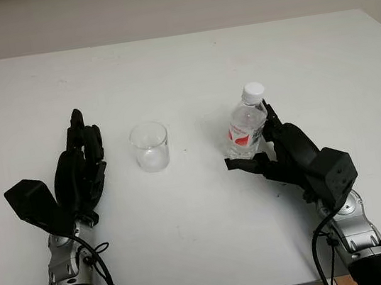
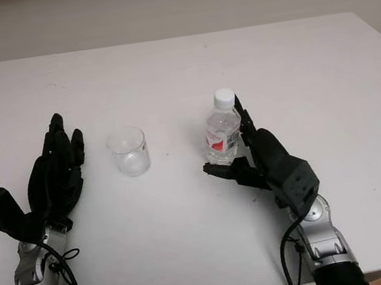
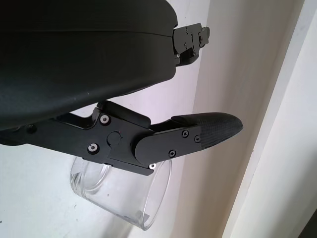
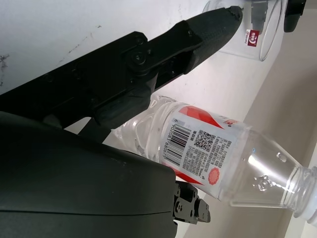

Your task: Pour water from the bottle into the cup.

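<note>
A clear plastic water bottle point(image 1: 246, 128) with a white cap and a red-and-white label stands upright on the white table point(image 1: 206, 247), right of centre. My right hand point(image 1: 256, 141) is open around it: the thumb reaches across in front of the base and the fingers point(image 1: 269, 113) stand up along its right side, not curled onto it. In the right wrist view the bottle point(image 4: 213, 148) lies between the palm shell and a straight finger point(image 4: 198, 34). The empty clear cup point(image 1: 150, 147) stands left of the bottle. My left hand point(image 1: 81, 155) is open just left of the cup.
The table's far edge point(image 1: 160, 38) meets a pale wall. The front edge runs just behind both forearms. A wide stretch of bare tabletop lies beyond the cup and bottle.
</note>
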`<state>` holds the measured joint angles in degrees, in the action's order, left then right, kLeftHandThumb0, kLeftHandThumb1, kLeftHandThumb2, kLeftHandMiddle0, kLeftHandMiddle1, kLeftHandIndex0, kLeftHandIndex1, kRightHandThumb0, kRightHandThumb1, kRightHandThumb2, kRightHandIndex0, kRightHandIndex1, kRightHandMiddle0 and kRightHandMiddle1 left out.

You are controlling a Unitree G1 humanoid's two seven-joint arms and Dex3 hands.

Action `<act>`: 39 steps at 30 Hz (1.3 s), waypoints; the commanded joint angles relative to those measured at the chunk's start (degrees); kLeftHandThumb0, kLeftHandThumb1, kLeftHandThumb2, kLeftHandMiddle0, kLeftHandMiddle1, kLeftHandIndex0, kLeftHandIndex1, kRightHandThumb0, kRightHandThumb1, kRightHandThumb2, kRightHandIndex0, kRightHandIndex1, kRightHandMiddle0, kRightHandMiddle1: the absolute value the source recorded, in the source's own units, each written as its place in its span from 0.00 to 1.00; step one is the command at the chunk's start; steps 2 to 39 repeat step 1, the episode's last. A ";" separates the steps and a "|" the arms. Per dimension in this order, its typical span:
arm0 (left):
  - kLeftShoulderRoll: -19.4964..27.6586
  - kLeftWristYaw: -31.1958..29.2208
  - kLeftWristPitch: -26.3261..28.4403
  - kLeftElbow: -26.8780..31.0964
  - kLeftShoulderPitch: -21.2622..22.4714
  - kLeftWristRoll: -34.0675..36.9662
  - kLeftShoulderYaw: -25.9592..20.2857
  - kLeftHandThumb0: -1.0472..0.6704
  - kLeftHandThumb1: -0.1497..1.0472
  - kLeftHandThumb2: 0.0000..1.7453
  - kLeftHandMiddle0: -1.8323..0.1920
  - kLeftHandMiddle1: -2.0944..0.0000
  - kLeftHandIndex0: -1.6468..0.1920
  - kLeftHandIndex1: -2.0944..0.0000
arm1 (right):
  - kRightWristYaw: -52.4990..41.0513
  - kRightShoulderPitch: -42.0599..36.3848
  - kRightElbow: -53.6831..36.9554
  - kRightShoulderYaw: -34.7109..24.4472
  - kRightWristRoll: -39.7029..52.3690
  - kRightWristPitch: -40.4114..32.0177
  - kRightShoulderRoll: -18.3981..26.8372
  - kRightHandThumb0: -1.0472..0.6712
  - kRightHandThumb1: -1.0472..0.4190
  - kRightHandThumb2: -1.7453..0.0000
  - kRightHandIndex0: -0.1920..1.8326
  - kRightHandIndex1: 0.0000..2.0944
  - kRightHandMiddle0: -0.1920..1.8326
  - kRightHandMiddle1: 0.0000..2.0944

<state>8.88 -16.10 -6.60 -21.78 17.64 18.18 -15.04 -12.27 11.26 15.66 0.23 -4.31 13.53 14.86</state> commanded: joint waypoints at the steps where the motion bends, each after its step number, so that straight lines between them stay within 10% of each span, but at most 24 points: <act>1: 0.34 0.01 0.00 1.06 -0.54 0.06 -0.19 0.20 1.00 0.33 0.96 0.97 0.98 0.97 | -0.52 0.13 1.17 0.22 0.66 1.64 -0.29 0.02 0.09 0.97 0.00 0.00 0.00 0.00; 39: 0.34 0.01 0.00 1.06 -0.54 0.06 -0.19 0.20 1.00 0.33 0.96 0.97 0.98 0.97 | -0.52 0.13 1.17 0.22 0.66 1.64 -0.29 0.02 0.09 0.97 0.00 0.00 0.00 0.00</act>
